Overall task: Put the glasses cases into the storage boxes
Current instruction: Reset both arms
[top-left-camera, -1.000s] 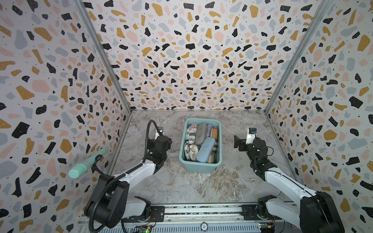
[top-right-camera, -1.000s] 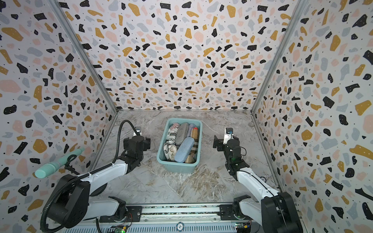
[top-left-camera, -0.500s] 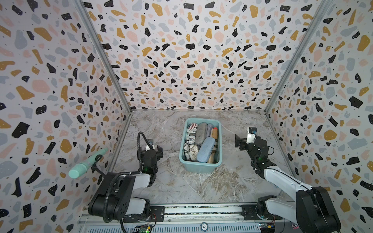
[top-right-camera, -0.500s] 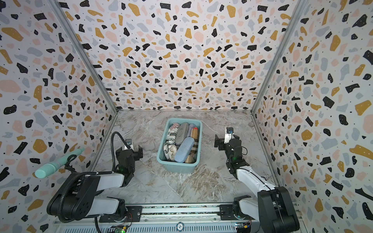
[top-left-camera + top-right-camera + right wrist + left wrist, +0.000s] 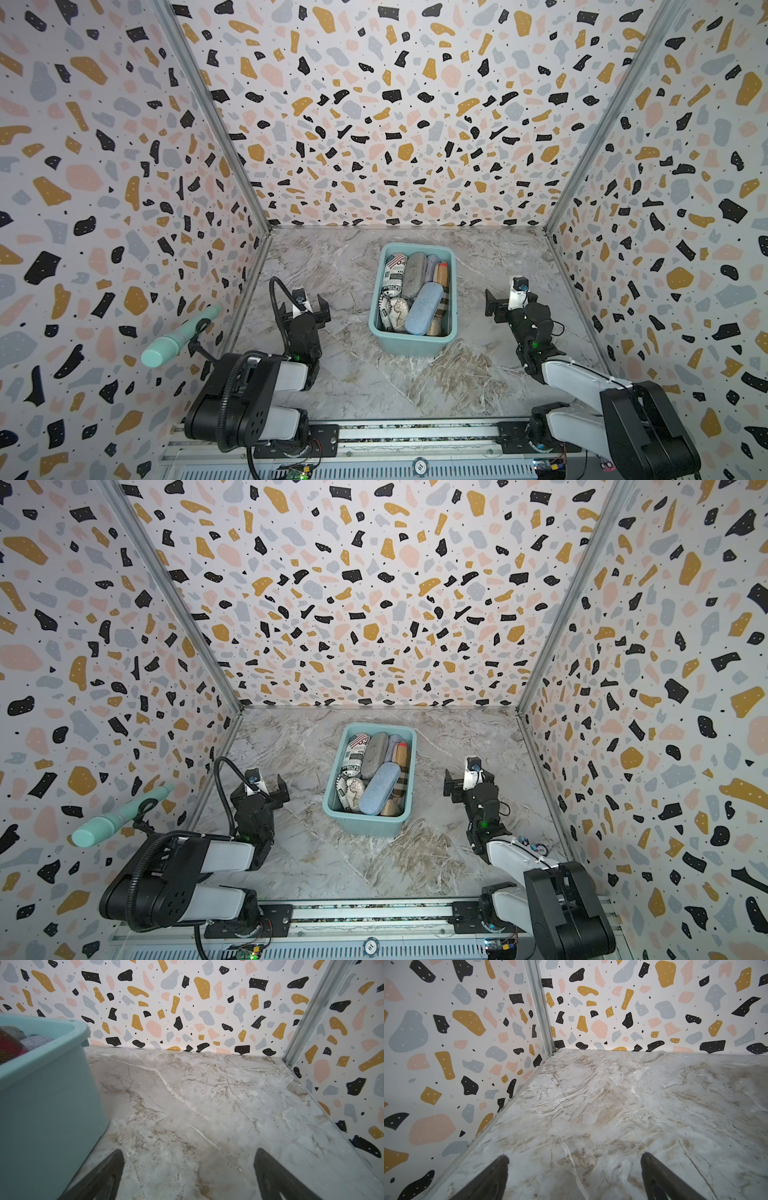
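Teal plastic tub (image 5: 413,345) sits mid-table, packed with oblong glasses cases (image 5: 424,308), none on the marble-look tabletop (image 5: 353,374). Left gripper (image 5: 303,306) is pulled back versus a second ago, right gripper (image 5: 509,305) barely shifts, both jaws wide and empty. Looks done to me.

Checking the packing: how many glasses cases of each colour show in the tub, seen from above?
Newspaper-print cases: 2
Grey case: 1
Lilac case: 1
Blue case: 1
Brown plaid case: 1
Tan case: 1
Total: 7 showing in the storage box; any beneath are hidden.
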Robot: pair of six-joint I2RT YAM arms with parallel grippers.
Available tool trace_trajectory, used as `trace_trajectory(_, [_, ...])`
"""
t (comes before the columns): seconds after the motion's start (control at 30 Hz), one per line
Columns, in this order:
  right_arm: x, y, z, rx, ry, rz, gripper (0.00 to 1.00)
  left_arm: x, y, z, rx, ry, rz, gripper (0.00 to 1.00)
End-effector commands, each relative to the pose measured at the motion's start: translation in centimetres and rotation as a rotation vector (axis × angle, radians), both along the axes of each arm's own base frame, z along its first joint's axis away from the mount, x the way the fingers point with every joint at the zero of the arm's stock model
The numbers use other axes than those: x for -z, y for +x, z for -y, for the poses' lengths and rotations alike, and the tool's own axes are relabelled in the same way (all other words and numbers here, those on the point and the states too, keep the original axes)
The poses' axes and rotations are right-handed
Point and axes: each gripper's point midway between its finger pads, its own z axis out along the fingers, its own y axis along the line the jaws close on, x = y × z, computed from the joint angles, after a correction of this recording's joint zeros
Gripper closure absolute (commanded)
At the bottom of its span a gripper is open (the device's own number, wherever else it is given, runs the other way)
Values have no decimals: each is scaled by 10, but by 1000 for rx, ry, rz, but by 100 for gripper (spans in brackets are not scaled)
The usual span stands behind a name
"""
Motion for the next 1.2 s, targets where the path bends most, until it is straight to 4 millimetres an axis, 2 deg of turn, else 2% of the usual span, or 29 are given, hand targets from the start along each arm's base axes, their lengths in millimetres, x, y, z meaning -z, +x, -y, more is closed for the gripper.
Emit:
trace_trajectory(0.0, [-17, -2, 2, -13, -66, 90, 1, -16, 2, 0, -2, -21, 74, 1])
trace_trajectory(0.1, [-7, -11, -1, -70, -148, 119, 1, -17, 2, 0, -3, -21, 74, 1])
trace_trajectory(0.3, [12, -26, 11, -34, -89, 200, 1, -16, 2, 0, -3, -21, 73, 1])
trace_trajectory(0.4, [7, -19, 13, -5, -101, 231, 1, -17, 2, 0, -3, -20, 75, 1])
trace_trajectory(0.53, [34, 17, 19, -31, -43, 34, 1, -17, 2, 0, -2, -22, 76, 1])
trace_trajectory(0.6, [35, 18, 25, -39, -13, 16, 1, -17, 2, 0, -2, -22, 75, 1])
trace_trajectory(1.17, [35, 18, 25, -34, -21, 19, 1, -16, 2, 0, -3, -21, 73, 1])
